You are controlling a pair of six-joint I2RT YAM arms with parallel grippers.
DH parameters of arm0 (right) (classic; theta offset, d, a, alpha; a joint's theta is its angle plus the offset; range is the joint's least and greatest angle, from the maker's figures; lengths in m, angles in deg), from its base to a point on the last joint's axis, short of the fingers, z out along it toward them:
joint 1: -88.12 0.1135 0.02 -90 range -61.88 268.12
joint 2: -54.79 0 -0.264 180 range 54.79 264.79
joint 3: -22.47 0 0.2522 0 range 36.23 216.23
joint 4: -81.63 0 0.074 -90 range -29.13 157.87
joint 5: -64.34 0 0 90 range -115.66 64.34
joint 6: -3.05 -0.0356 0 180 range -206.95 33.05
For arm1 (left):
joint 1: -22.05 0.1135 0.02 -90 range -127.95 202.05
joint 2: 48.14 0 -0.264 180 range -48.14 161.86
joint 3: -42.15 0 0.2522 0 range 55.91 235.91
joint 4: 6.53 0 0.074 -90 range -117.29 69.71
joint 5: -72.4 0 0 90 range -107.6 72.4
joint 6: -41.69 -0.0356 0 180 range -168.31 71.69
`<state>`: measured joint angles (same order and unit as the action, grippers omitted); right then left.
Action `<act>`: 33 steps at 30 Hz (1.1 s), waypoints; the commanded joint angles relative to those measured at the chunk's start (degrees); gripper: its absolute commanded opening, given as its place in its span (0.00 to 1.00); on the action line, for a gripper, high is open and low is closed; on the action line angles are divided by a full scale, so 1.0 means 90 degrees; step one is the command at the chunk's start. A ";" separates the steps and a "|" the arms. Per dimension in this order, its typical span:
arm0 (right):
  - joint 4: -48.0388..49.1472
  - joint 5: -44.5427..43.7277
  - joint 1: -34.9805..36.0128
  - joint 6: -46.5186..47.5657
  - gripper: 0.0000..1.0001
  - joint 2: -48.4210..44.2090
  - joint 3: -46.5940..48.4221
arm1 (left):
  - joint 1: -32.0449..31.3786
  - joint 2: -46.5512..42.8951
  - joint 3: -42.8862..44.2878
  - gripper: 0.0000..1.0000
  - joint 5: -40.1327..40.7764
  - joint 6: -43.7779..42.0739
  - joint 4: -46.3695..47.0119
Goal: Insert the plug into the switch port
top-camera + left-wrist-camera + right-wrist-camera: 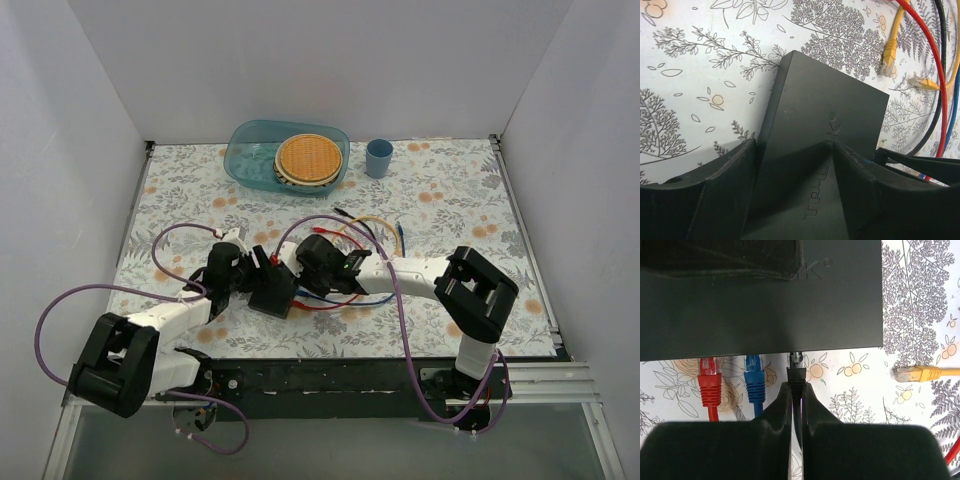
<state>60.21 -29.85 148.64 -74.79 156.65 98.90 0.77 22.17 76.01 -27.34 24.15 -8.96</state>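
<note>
Floral desk (450,210), white walls (300,60). Left jaws open at the switch (825,125). Right jaws pinch the black plug (796,372) at its edge.

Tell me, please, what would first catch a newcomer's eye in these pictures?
The flat matte-black rectangular switch, by the open left gripper near the table's front middle, draws the eye first. The right gripper pinches a black cable plug at the switch's socket edge, beside a red plug and a blue plug already in.
</note>
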 commanded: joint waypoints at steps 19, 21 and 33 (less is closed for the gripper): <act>0.0861 -0.0942 -0.0638 -0.0082 0.71 -0.1250 -0.0352 | -0.0214 -0.1639 0.0706 0.96 0.0926 0.0279 -0.1503; 0.0861 -0.0795 -0.0970 -0.0092 0.71 -0.1269 -0.0411 | -0.0214 -0.1688 0.0755 0.96 0.0896 0.0210 -0.1600; 0.0353 -0.0306 -0.1665 -0.0530 0.68 -0.0762 -0.0294 | -0.0214 -0.1493 0.0765 0.98 0.0497 -0.0082 -0.1348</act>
<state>63.99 -34.07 133.75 -76.74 148.32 94.93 -1.07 8.07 81.17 -21.13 25.86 -22.29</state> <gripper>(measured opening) 0.683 0.972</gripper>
